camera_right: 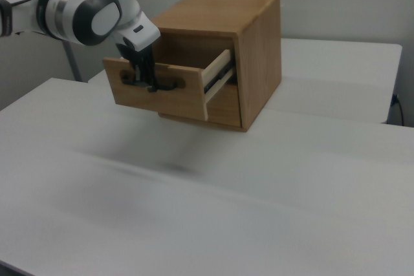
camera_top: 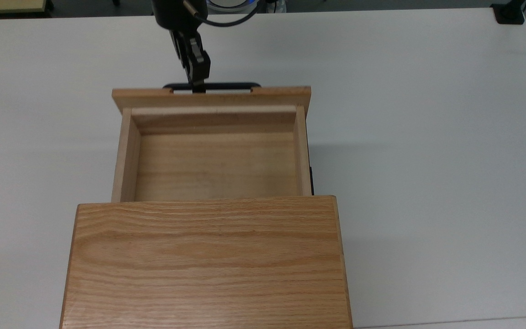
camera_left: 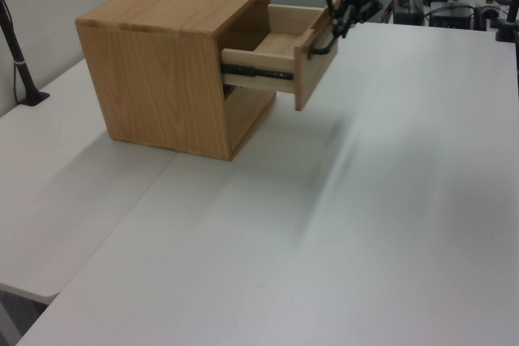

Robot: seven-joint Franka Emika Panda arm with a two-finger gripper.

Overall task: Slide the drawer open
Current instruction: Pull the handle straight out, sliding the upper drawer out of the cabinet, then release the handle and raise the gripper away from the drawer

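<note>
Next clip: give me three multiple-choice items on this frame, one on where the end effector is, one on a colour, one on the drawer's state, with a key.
1. Where is the end effector?
A. at the drawer's bar handle
B. resting on the cabinet top
C. on the bare table beside the cabinet

2. What colour is the handle?
A. silver
B. black
C. white

3. What state is the drawer in?
A. shut flush with the cabinet
B. lying on the table
C. pulled well out, with nothing inside

Key: 1 A, its tip meets the bar in the top view. 2 B, the bar is dark against the oak front panel. 3 C, the top view shows its bare wooden floor ahead of the cabinet.
</note>
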